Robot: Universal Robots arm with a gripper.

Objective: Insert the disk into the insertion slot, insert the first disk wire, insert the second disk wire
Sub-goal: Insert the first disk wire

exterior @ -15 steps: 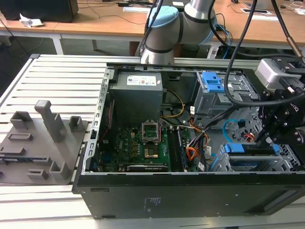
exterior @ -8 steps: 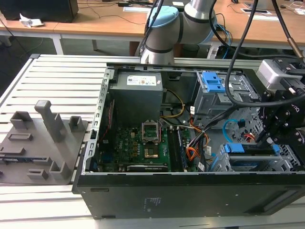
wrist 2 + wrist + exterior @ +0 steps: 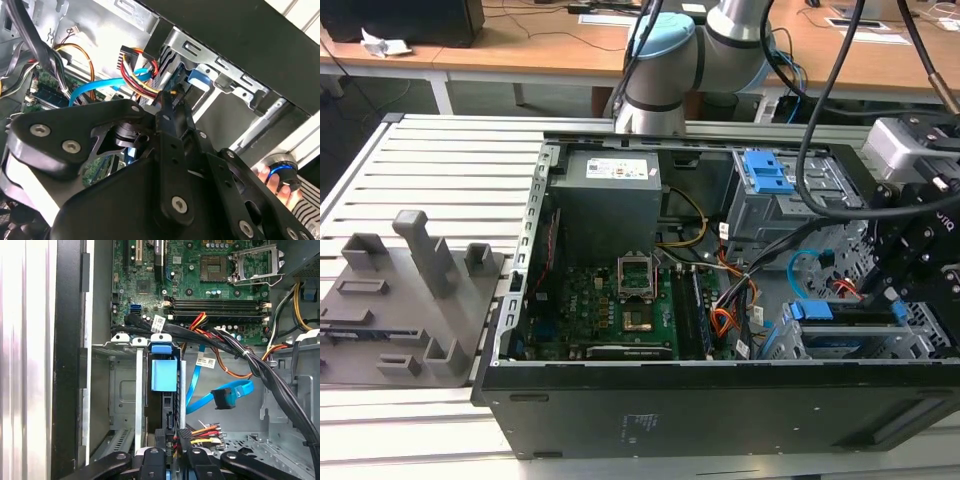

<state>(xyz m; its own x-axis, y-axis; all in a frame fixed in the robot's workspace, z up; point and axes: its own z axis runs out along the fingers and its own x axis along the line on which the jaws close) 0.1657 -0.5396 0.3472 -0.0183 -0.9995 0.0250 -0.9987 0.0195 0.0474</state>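
The hand (image 3: 175, 454) part open near the first disk wire (image 3: 206, 431), just beside the disk (image 3: 164, 375) in the insertion slot (image 3: 122, 385).

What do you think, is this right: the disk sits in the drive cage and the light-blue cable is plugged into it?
The disk does sit in the drive cage, but the light-blue cable is not plugged in: the first wrist view shows its dark plug hanging free.

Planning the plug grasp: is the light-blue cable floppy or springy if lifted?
Probably springy: the light-blue cable holds an open loop unsupported. Likely light, being slim. Its dark plug hangs free, so it may twist when pushed.
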